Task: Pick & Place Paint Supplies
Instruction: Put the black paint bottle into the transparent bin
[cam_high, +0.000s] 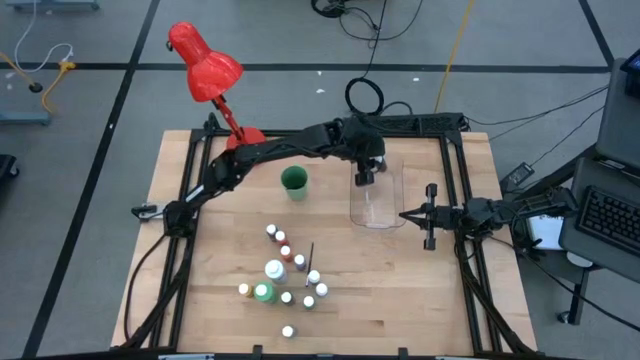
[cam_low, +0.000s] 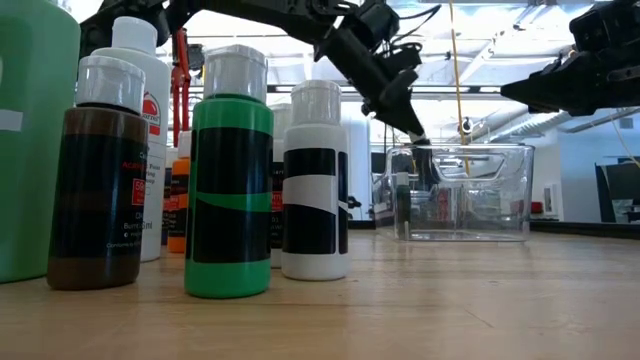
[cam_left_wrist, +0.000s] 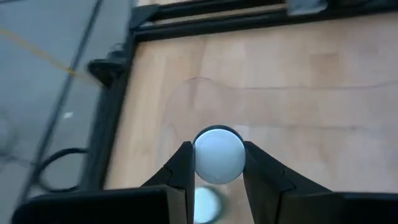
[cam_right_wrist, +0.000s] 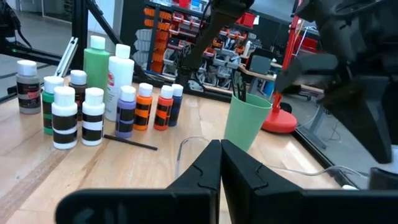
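Leftmost, a cluster of small paint bottles (cam_high: 285, 268) and a thin brush (cam_high: 311, 257) stands on the counter (cam_high: 400, 290). Behind them sits a green cup (cam_high: 294, 182). Further right, the left tool (cam_high: 365, 177) hangs over the clear tray (cam_high: 378, 200), clenched on a white-capped bottle (cam_left_wrist: 219, 155). Rightmost, the right tool (cam_high: 412, 214) rests beside the tray, fingers pressed together, grasping nothing.

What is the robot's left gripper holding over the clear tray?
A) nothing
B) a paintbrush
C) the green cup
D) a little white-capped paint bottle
D: in the left wrist view the left gripper has its fingers closed on the round white cap of a small paint bottle, and the high view shows it above the clear tray.
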